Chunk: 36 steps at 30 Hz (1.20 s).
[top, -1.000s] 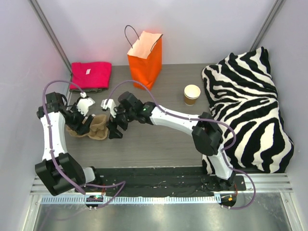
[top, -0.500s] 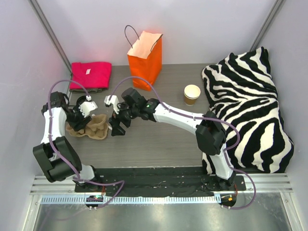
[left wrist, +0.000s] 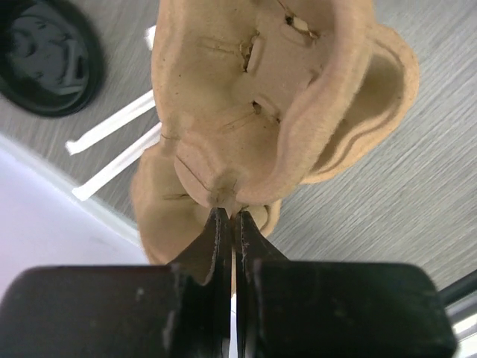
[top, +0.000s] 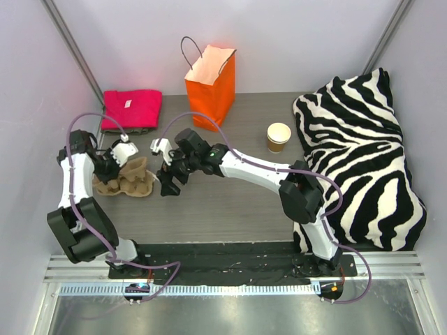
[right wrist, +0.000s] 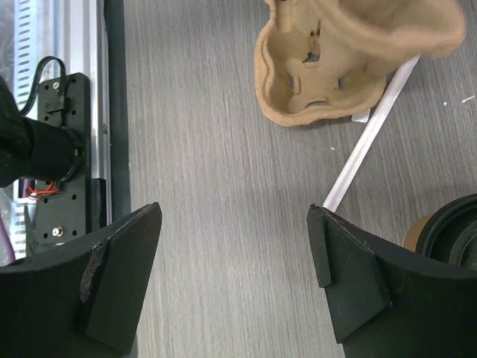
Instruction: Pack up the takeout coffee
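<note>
The takeout coffee cup [top: 278, 137] stands upright and lidless on the table beside the zebra cushion, far from both grippers. A round black lid [left wrist: 46, 56] lies flat on the table, also seen at the right wrist view's edge [right wrist: 456, 233]. My left gripper [top: 117, 171] [left wrist: 227, 212] is shut on the rim of the moulded brown cup tray [top: 131, 180] [left wrist: 261, 104]. Just right of the tray [right wrist: 350, 52], my right gripper [top: 167, 184] [right wrist: 235, 216] hangs open over bare table, holding nothing. The orange bag [top: 209, 82] stands open at the back.
Two white straws [left wrist: 112, 133] lie by the lid, one also in the right wrist view [right wrist: 369, 142]. A pink folded cloth [top: 131, 108] sits at back left. The zebra cushion [top: 363, 160] fills the right side. Grey walls close in left and right.
My left gripper has closed on the tray's rim, and the tray has shifted slightly left and back. The right gripper stays open and has hardly moved.
</note>
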Each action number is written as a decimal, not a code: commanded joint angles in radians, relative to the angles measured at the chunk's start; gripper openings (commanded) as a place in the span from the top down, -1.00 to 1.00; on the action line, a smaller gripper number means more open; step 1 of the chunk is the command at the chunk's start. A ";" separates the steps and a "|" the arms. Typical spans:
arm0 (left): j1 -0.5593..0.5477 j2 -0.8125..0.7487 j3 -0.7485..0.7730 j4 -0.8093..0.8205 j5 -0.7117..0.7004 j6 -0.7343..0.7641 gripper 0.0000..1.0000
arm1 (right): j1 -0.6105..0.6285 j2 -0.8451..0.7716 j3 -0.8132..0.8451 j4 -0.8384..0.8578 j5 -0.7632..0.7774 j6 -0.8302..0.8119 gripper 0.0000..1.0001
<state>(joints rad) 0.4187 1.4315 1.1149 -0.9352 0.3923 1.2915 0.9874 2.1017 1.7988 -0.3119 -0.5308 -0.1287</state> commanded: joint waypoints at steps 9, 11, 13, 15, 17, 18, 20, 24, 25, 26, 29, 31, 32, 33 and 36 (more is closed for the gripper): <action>0.060 0.018 0.311 0.002 -0.007 -0.322 1.00 | 0.082 0.099 0.129 0.122 0.138 -0.098 -0.79; 0.066 0.039 0.336 0.007 -0.021 -0.389 1.00 | 0.111 0.144 0.155 0.143 0.198 -0.121 -0.81; 0.071 0.049 0.365 0.004 -0.024 -0.422 1.00 | 0.129 0.196 0.206 0.149 0.236 -0.152 -0.83; 0.072 0.056 0.378 0.009 -0.036 -0.457 1.00 | 0.151 0.230 0.256 0.158 0.291 -0.170 -0.84; 0.074 0.058 0.378 0.010 -0.047 -0.469 1.00 | 0.163 0.282 0.284 0.180 0.328 -0.192 -0.85; 0.074 0.060 0.378 0.013 -0.053 -0.478 1.00 | 0.166 0.299 0.304 0.188 0.374 -0.199 -0.85; 0.074 0.060 0.375 0.006 -0.062 -0.485 1.00 | 0.174 0.342 0.323 0.210 0.408 -0.225 -0.87; 0.081 0.055 0.358 0.004 -0.067 -0.495 1.00 | 0.188 0.409 0.391 0.227 0.456 -0.253 -0.88; 0.083 0.053 0.353 0.004 -0.067 -0.497 1.00 | 0.191 0.422 0.399 0.234 0.462 -0.261 -0.87; 0.083 0.052 0.343 0.004 -0.067 -0.497 1.00 | 0.194 0.431 0.404 0.246 0.469 -0.268 -0.87; 0.084 0.047 0.324 0.009 -0.069 -0.500 1.00 | 0.198 0.461 0.415 0.261 0.483 -0.298 -0.75; 0.086 0.049 0.315 0.009 -0.073 -0.501 1.00 | 0.198 0.468 0.413 0.261 0.485 -0.302 -0.32; 0.084 0.049 0.304 0.009 -0.076 -0.503 1.00 | 0.198 0.465 0.410 0.261 0.483 -0.304 -0.15; 0.084 0.049 0.300 0.010 -0.079 -0.502 1.00 | 0.198 0.457 0.395 0.261 0.479 -0.307 0.00; 0.086 0.047 0.289 0.010 -0.092 -0.506 1.00 | 0.201 0.413 0.352 0.264 0.459 -0.313 0.57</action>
<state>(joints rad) 0.4953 1.4929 1.4136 -0.9501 0.3126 0.8062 1.1786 2.5748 2.1601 -0.1047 -0.0677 -0.4225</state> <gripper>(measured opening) 0.023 0.348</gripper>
